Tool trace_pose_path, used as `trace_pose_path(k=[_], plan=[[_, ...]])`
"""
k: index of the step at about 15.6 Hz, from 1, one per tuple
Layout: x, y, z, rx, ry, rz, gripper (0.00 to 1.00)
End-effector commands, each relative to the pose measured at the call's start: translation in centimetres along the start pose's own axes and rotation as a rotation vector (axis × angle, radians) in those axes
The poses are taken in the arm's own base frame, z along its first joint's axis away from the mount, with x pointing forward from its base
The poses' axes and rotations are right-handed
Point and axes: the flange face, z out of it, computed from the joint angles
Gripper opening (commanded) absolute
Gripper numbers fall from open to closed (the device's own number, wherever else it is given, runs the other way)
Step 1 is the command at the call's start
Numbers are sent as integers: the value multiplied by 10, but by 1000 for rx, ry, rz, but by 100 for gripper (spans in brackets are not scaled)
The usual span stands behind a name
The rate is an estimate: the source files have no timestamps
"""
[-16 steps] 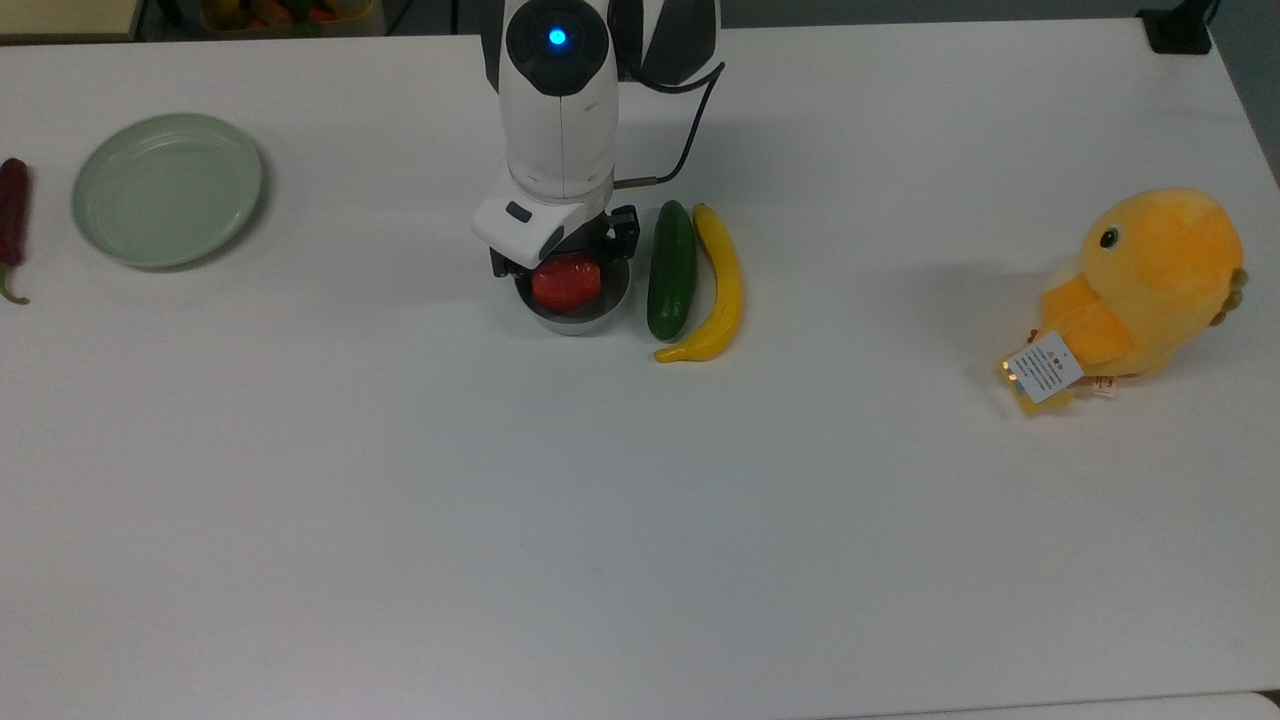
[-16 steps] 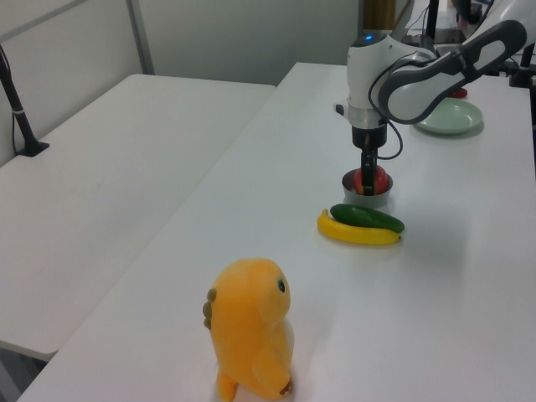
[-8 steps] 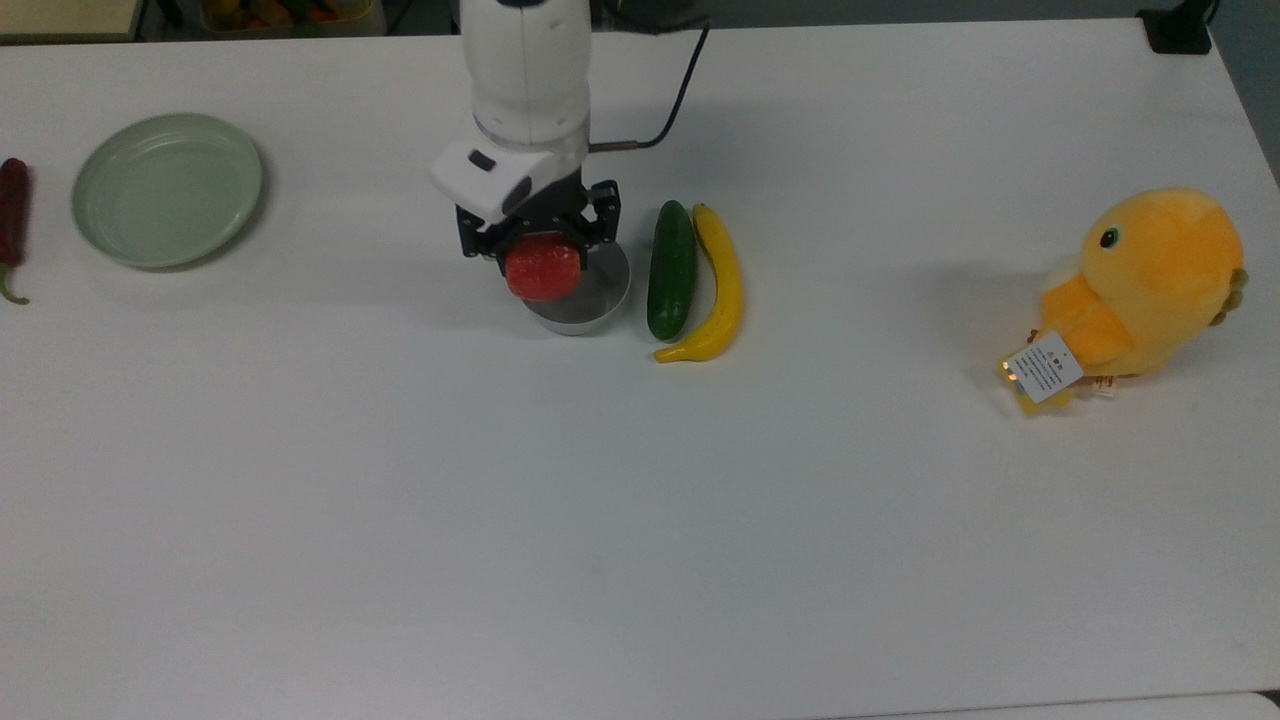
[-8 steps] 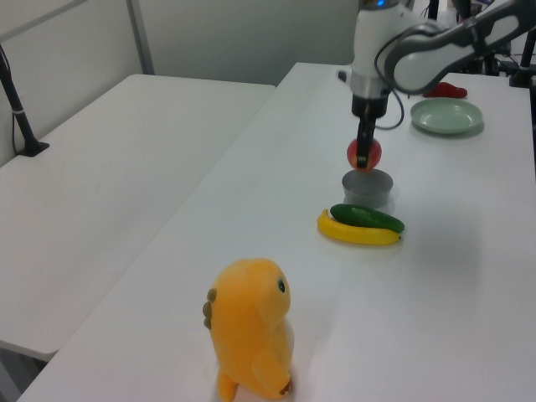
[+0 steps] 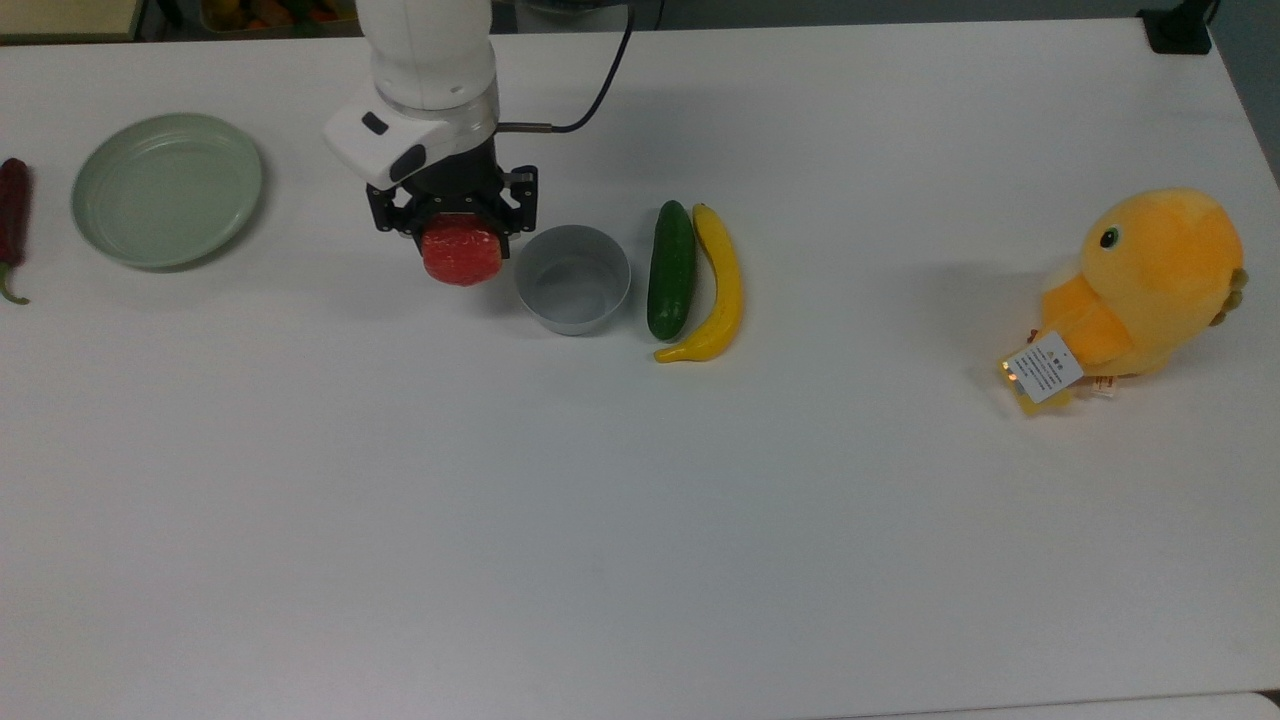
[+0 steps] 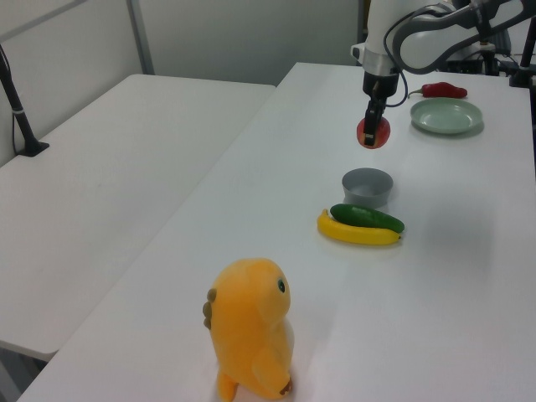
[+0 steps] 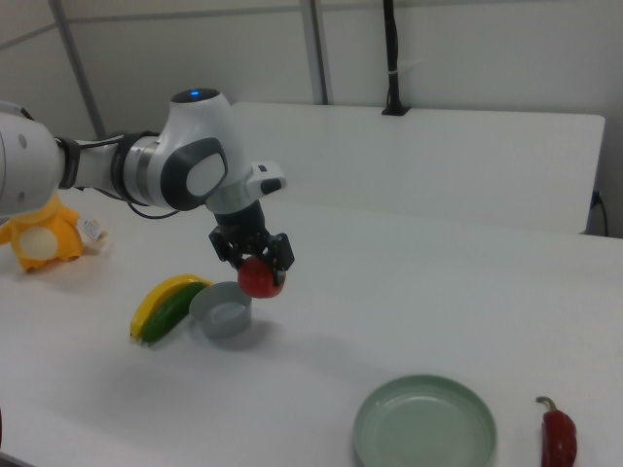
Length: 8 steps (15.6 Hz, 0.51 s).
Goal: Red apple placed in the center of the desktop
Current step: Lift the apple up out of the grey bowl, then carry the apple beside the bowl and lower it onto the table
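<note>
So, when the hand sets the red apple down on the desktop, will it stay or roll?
The red apple looks round and smooth, so it may roll a little on the flat desktop. It seems stiff: the hand holds it lifted without visible denting.

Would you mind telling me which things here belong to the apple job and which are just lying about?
Job: red apple, held off the table in the gripper; desktop.

Lying about: grey bowl, cucumber, banana, green plate, chili pepper, plush chick.
</note>
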Motion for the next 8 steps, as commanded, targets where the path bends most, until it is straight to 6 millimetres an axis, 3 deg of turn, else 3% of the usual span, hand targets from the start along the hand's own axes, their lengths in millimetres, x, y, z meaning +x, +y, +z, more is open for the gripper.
trace_pose_path(k=[1,8], plan=[[-7,7,10,4,-19,3,70],[-10,7,44,5,-75,4,70]])
